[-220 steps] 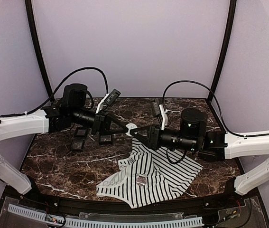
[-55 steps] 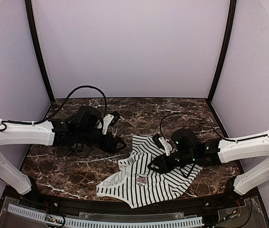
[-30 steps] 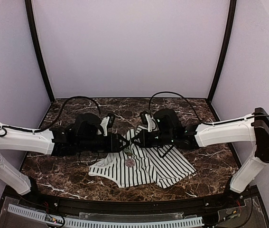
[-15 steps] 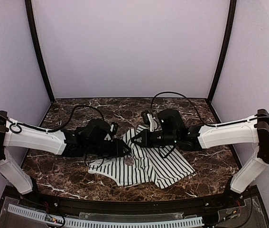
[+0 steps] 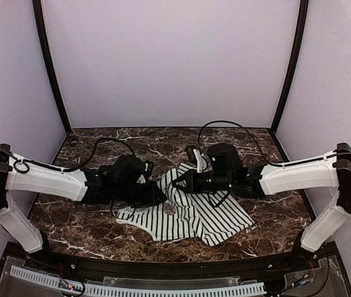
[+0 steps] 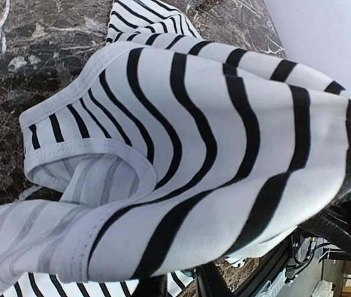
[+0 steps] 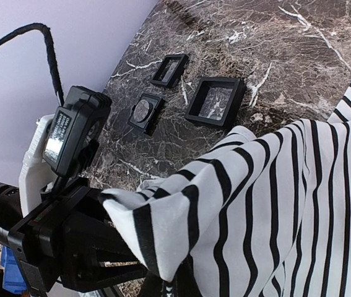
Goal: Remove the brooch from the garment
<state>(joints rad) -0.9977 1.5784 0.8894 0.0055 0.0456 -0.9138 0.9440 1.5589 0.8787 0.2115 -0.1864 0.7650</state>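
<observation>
The striped white garment (image 5: 194, 213) lies crumpled at the table's middle. A small round pale brooch (image 5: 169, 209) sits on its left part. My right gripper (image 5: 176, 184) is shut on a fold of the garment's upper left edge and holds it raised; the fold (image 7: 181, 216) covers its fingertips. My left gripper (image 5: 161, 197) is pressed in under that raised fabric from the left, just above the brooch. In the left wrist view the garment (image 6: 212, 161) drapes over my fingers (image 6: 207, 283), so the tips are hidden. The brooch does not show in either wrist view.
Three small black boxes (image 7: 215, 101), (image 7: 169, 70), (image 7: 143, 111) sit on the marble table (image 5: 101, 226) behind the left arm. The left wrist housing (image 7: 70, 133) is close to the right gripper. Purple walls enclose the back and both sides.
The garment was dragged left with the right gripper holding its fold. In the last second the left arm stretched further right and lower, its gripper now under the raised fabric.
</observation>
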